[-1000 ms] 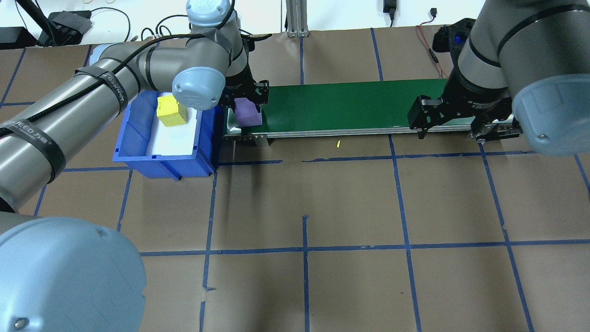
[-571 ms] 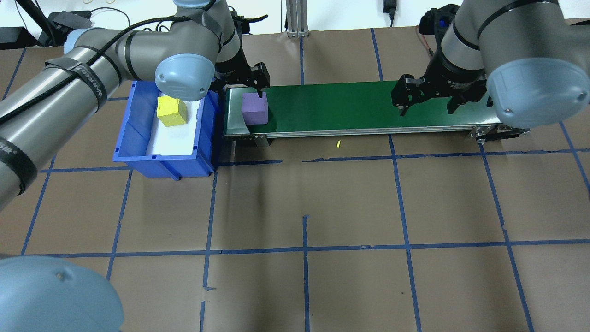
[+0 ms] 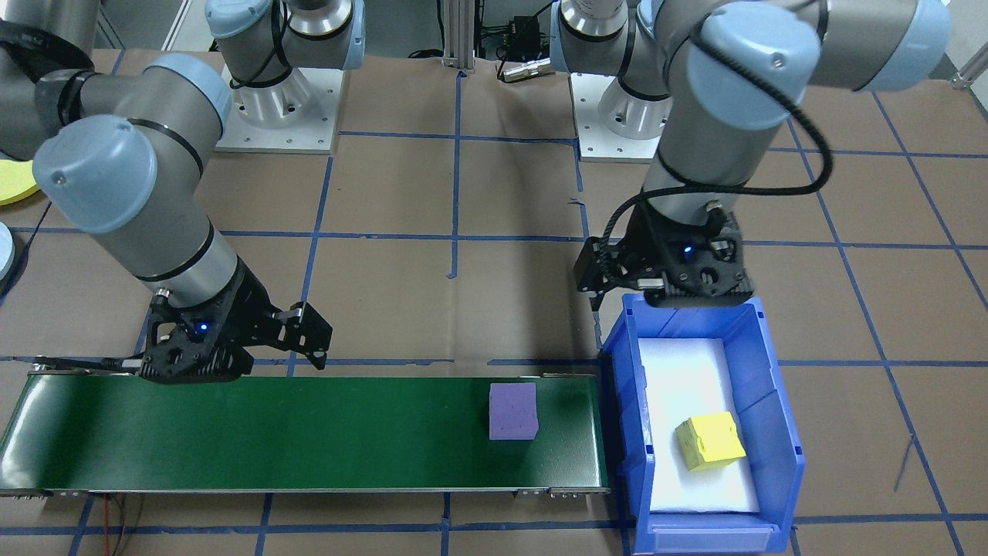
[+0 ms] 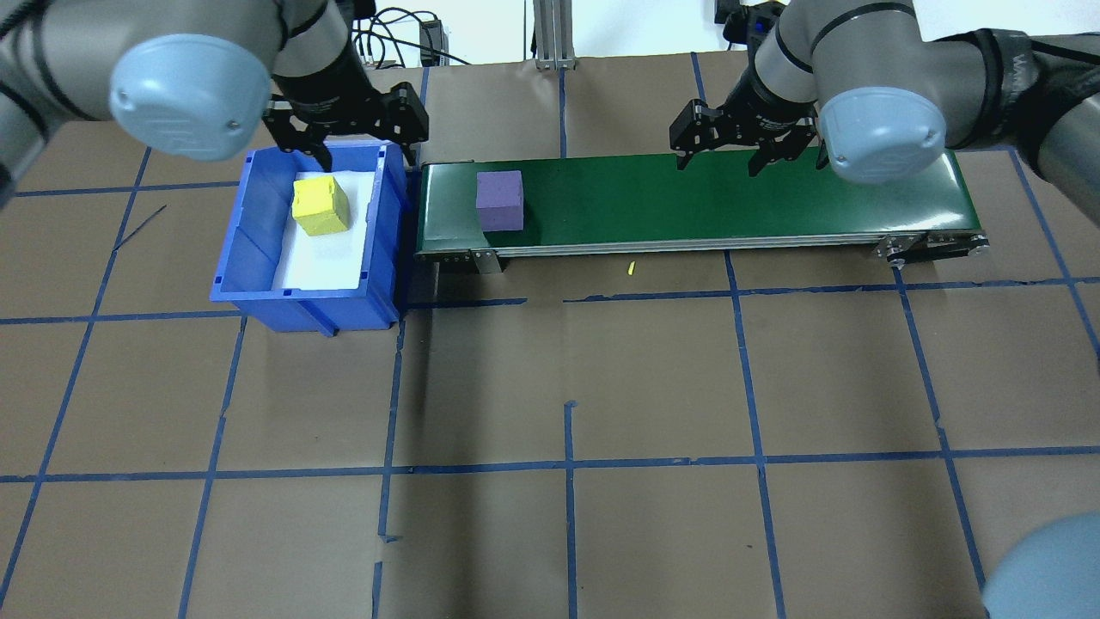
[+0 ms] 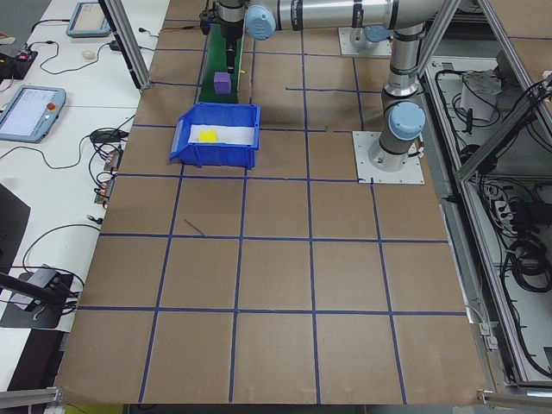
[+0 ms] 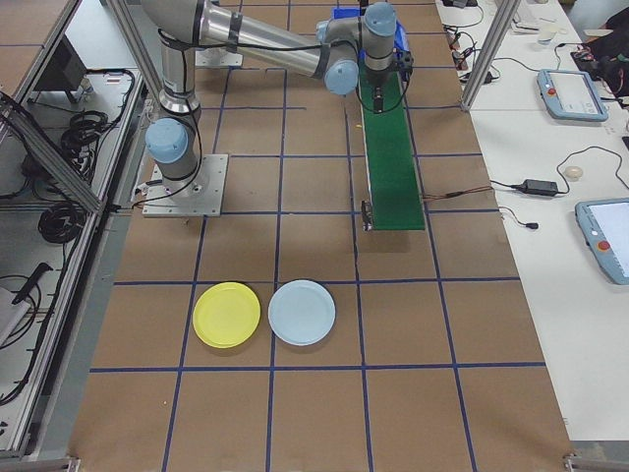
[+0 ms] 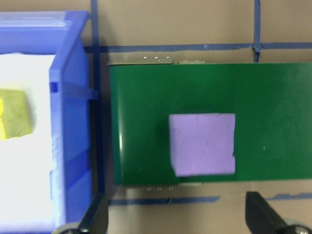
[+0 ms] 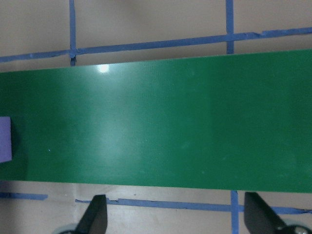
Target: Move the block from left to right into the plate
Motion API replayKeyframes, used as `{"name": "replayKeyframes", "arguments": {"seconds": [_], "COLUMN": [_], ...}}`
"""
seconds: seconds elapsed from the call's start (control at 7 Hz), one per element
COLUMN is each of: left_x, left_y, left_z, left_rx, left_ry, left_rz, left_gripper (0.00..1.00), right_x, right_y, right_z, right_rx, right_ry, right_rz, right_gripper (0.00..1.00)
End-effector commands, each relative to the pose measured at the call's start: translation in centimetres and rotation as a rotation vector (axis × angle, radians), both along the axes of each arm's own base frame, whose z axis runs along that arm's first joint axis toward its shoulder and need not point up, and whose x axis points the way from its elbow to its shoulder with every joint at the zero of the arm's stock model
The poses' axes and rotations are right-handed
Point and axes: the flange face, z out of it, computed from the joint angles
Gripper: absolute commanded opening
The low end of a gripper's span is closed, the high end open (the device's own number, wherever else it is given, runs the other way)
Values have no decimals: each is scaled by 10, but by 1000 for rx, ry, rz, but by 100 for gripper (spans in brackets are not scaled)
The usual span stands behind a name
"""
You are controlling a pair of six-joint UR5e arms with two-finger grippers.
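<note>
Purple block (image 4: pixel 500 199) on green belt (image 4: pixel 730 193), unlabelled.

Both arms reach out across the table toward the green conveyor belt (image 4: pixel 687 202). The left gripper (image 4: pixel 348 129) hangs at the belt's left end, over the robot-side edge, fingers spread and empty. The right gripper (image 4: pixel 743 142) hovers above the belt's robot-side edge, past its middle, fingers parted, holding nothing.
</note>
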Motion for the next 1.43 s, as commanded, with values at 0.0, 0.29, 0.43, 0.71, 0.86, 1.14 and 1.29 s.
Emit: {"name": "replayKeyframes", "arguments": {"seconds": [0.0,0.29,0.43,0.71,0.86,1.14,1.29], "left_x": [36,35,40,42,42,41,40], "left_y": [34,51,64,71,72,74,74], "left_z": [33,45,54,60,62,63,64], "left_rx": [41,59,81,89,84,81,80], "left_ry": [-9,-10,-57,-62,-59,-62,-60], "left_rz": [15,12,15,18,19,16,15], "left_gripper": [100,100,100,100,100,100,100], "right_x": [6,11,14,11,11,11,11], "right_y": [-30,-28,-23,-14,-7,-1,4], "right_z": [-22,-35,-44,-9,14,-8,-21], "right_rx": [22,57,91,21,-9,34,57], "right_ry": [-67,-108,-144,-137,-140,-129,-127], "right_rz": [-22,-59,-100,-81,-74,-83,-76], "right_gripper": [100,100,100,100,100,100,100]}}
